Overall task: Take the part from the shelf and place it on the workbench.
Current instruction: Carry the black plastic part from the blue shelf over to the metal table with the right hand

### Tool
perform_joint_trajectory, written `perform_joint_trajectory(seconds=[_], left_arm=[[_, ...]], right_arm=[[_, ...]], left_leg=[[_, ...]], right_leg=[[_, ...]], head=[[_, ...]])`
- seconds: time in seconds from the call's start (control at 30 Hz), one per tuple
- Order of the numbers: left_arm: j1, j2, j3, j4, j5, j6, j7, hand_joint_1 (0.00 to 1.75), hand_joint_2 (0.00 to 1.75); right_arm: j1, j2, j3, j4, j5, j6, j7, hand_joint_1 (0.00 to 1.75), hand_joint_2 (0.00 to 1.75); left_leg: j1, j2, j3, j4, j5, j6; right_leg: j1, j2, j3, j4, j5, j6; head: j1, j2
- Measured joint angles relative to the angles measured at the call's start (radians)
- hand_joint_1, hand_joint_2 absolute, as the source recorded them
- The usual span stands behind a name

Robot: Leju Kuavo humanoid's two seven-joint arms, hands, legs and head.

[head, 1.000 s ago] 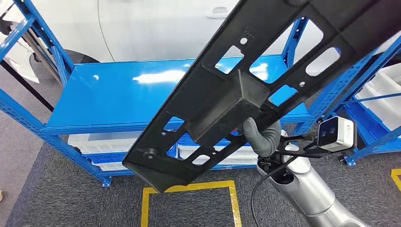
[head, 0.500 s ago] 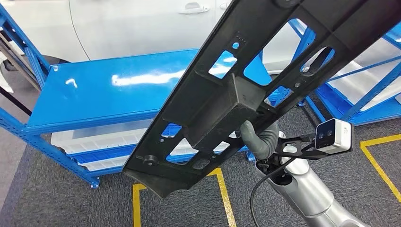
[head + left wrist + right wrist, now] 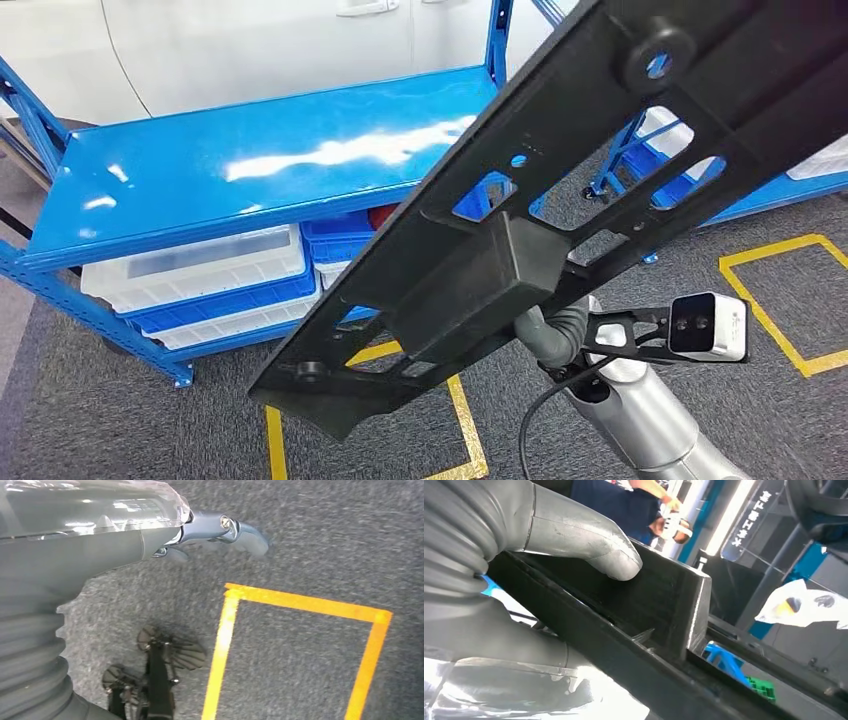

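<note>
The part [image 3: 560, 200] is a long black plastic panel with several cut-outs and a boxy block in its middle. It slants across the head view from lower left to upper right, held in the air. My right hand [image 3: 548, 332] grips it from below near the block. In the right wrist view the grey thumb [image 3: 589, 540] presses on the part's ribbed wall [image 3: 664, 605]. My left hand [image 3: 220, 530] hangs over the grey carpet, holding nothing, its fingers apart.
A blue shelf [image 3: 250, 165] stands behind the part, with white and blue bins [image 3: 200, 265] on its lower level. A white car [image 3: 250, 40] is beyond it. Another blue rack [image 3: 760, 195] is at right. Yellow tape squares [image 3: 462, 420] mark the carpet. A person [image 3: 639, 502] stands nearby.
The whole view has swung, so the shelf and floor marks slide left: the camera moved. The part stays in my right hand, in much the same pose.
</note>
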Motion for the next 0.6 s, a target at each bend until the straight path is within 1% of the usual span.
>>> perform_joint_trajectory(seconds=[0.03,0.07,0.1,0.13,0.17,0.2,0.23,0.27,0.3,0.33,0.37,0.4,0.43,0.47,0.5,0.53,0.57,0.6], left_arm=[[0.003,-0.001,0.000,0.000,0.000,0.002,0.000,0.00,1.75],[0.004,-0.002,0.000,0.000,-0.001,0.003,0.000,0.00,1.75],[0.004,-0.002,0.000,0.000,-0.002,0.004,0.000,0.00,1.75],[0.003,-0.003,0.000,0.000,-0.003,0.005,0.000,0.00,1.75],[0.002,-0.003,0.000,0.000,-0.003,0.006,0.000,0.00,1.75],[0.002,-0.003,0.000,0.000,-0.003,0.007,0.000,0.00,1.75],[0.002,-0.003,0.000,0.000,-0.002,0.008,-0.001,0.00,1.75],[0.002,-0.003,0.000,0.000,-0.002,0.009,-0.002,0.00,1.75],[0.001,-0.003,0.000,0.000,-0.001,0.010,-0.003,0.00,1.75],[-0.001,-0.003,0.000,0.000,-0.001,0.010,-0.005,0.00,1.75],[-0.004,-0.002,0.000,-0.001,-0.001,0.010,-0.006,0.00,1.75],[-0.006,-0.002,0.000,-0.002,-0.001,0.009,-0.007,0.00,1.75],[-0.007,-0.001,0.000,-0.002,-0.001,0.009,-0.008,0.00,1.75],[-0.006,-0.001,0.000,-0.002,-0.001,0.008,-0.009,0.00,1.75],[-0.005,-0.001,0.000,-0.003,-0.001,0.008,-0.010,0.00,1.75],[-0.003,-0.001,0.000,-0.003,0.000,0.007,-0.010,0.00,1.75],[-0.003,-0.001,0.000,-0.003,-0.001,0.007,-0.010,0.00,1.75],[-0.003,-0.001,0.000,-0.003,-0.001,0.006,-0.010,0.00,1.75]], right_arm=[[0.003,0.000,-0.009,0.004,0.000,0.010,0.003,1.75,1.75],[0.005,0.000,-0.016,0.008,0.001,0.013,0.009,1.75,1.75],[0.008,0.002,-0.020,0.010,0.003,0.013,0.015,1.75,1.75],[0.012,0.002,-0.022,0.013,0.006,0.012,0.020,1.75,1.75],[0.018,0.003,-0.023,0.017,0.010,0.012,0.020,1.75,1.75],[0.024,0.003,-0.025,0.021,0.019,0.014,0.017,1.75,1.75],[0.029,0.003,-0.028,0.027,0.030,0.019,0.011,1.75,1.75],[0.032,0.003,-0.034,0.033,0.045,0.027,0.005,1.75,1.75],[0.034,0.003,-0.041,0.039,0.060,0.034,0.000,1.75,1.75],[0.034,0.003,-0.048,0.044,0.073,0.040,-0.003,1.75,1.75],[0.034,0.003,-0.055,0.048,0.082,0.044,-0.005,1.75,1.75],[0.033,0.003,-0.059,0.050,0.086,0.045,-0.005,1.75,1.75],[0.032,0.004,-0.062,0.052,0.088,0.046,-0.005,1.75,1.75],[0.031,0.004,-0.064,0.053,0.089,0.045,-0.004,1.75,1.75],[0.030,0.004,-0.065,0.054,0.089,0.044,-0.004,1.75,1.75],[0.029,0.004,-0.067,0.055,0.089,0.043,-0.003,1.75,1.75],[0.029,0.004,-0.069,0.057,0.089,0.041,-0.003,1.75,1.75],[0.029,0.005,-0.071,0.058,0.089,0.040,-0.003,1.75,1.75]], left_leg=[[0.002,-0.002,-0.012,0.025,-0.030,-0.004],[0.004,-0.005,-0.028,0.071,-0.077,-0.005],[0.003,-0.007,-0.047,0.132,-0.129,-0.006],[0.002,-0.009,-0.063,0.199,-0.171,-0.006],[0.001,-0.009,-0.071,0.253,-0.191,-0.005],[-0.001,-0.010,-0.064,0.279,-0.187,-0.003],[-0.003,-0.009,-0.041,0.271,-0.165,0.000],[-0.006,-0.006,0.001,0.227,-0.136,0.005],[-0.010,0.003,0.052,0.158,-0.119,0.011],[-0.015,0.015,0.105,0.081,-0.117,0.017],[-0.020,0.023,0.141,0.022,-0.122,0.023],[-0.025,0.027,0.159,-0.014,-0.130,0.029],[-0.029,0.023,0.162,-0.030,-0.129,0.034],[-0.028,0.015,0.155,-0.033,-0.119,0.039],[-0.026,0.009,0.150,-0.037,-0.107,0.046],[-0.024,0.003,0.141,-0.041,-0.094,0.052],[-0.022,-0.002,0.130,-0.044,-0.080,0.057],[-0.022,-0.008,0.116,-0.043,-0.068,0.062]], right_leg=[[0.000,-0.001,-0.011,-0.002,0.012,-0.010],[0.001,-0.001,-0.023,-0.004,0.023,-0.018],[0.003,-0.001,-0.037,-0.004,0.034,-0.023],[0.007,-0.001,-0.051,-0.003,0.044,-0.025],[0.011,-0.003,-0.065,-0.002,0.054,-0.027],[0.014,-0.006,-0.079,0.000,0.063,-0.028],[0.017,-0.010,-0.093,0.003,0.072,-0.029],[0.019,-0.015,-0.105,0.006,0.079,-0.028],[0.021,-0.019,-0.114,0.009,0.086,-0.026],[0.022,-0.025,-0.120,0.012,0.092,-0.023],[0.023,-0.032,-0.122,0.012,0.099,-0.017],[0.023,-0.041,-0.123,0.010,0.106,-0.012],[0.022,-0.050,-0.122,0.007,0.113,-0.006],[0.021,-0.057,-0.123,0.004,0.119,0.000],[0.020,-0.056,-0.126,0.007,0.113,0.006],[0.019,-0.047,-0.133,0.023,0.089,0.012],[0.017,-0.035,-0.145,0.060,0.047,0.017],[0.015,-0.023,-0.160,0.114,-0.006,0.020]], head=[[0.000,0.000],[0.000,0.000],[0.000,0.000],[0.000,0.000],[0.000,0.000],[0.000,0.000],[0.000,0.000],[0.000,0.000],[0.000,0.000],[0.000,0.000],[0.000,0.000],[0.000,0.000],[0.000,0.000],[0.000,0.000],[0.000,0.000],[0.000,0.000],[0.000,0.000],[0.000,0.000]])
